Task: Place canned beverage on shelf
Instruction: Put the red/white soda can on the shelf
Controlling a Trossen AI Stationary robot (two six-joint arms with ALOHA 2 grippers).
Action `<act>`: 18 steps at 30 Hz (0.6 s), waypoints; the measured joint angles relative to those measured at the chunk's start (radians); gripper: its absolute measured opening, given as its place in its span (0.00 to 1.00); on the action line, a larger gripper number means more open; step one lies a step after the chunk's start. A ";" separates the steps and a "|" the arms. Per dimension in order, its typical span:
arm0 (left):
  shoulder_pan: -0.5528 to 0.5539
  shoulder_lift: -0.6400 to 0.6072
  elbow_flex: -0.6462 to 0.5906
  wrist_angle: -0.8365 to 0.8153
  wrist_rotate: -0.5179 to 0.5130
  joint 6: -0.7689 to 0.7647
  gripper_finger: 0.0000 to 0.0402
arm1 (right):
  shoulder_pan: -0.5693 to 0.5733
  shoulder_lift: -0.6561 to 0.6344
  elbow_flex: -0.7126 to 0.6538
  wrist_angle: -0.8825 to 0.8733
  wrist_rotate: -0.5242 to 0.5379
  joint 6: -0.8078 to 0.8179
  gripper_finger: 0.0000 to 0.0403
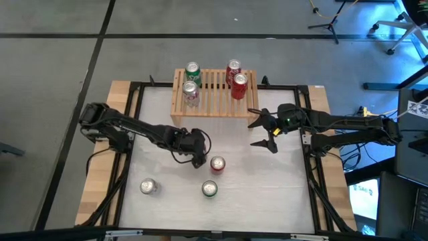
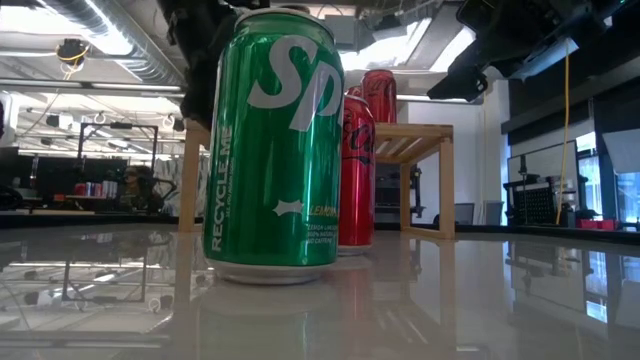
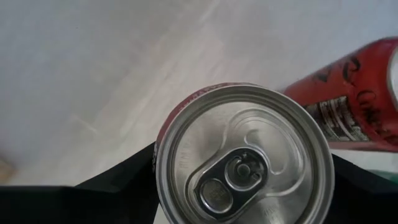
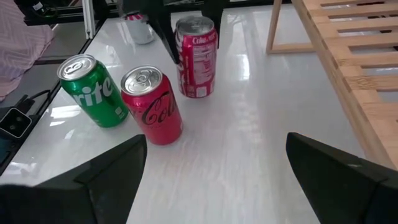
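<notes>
Nearest us on the desk (image 1: 267,194) stand a green can (image 1: 210,189) and, well apart, a silver can (image 1: 148,186). Behind them a Coke can (image 1: 217,164) stands just beside the left pincer (image 1: 198,159). Its fingers (image 3: 124,180) flank a red can (image 3: 242,165) and seem clamped on it, though we cannot be sure of contact. Farther on, the right pincer (image 1: 264,132) hangs with fingers apart near the shelf (image 1: 214,100). The shelf stands at the far edge with a green can, a silver can and two red cans (image 1: 239,86) on it.

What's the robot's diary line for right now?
left gripper: shut on red can, on table | right gripper: open, waiting by shelf
</notes>
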 joint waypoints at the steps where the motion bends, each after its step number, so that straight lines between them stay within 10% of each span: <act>1: 0.005 -0.007 0.001 -0.005 0.005 0.010 0.70 | 0.000 0.000 0.000 0.000 0.000 0.000 0.94; 18: 0.103 -0.012 0.421 -0.171 -0.002 0.373 0.71 | 0.000 0.000 0.000 -0.001 0.008 0.000 0.94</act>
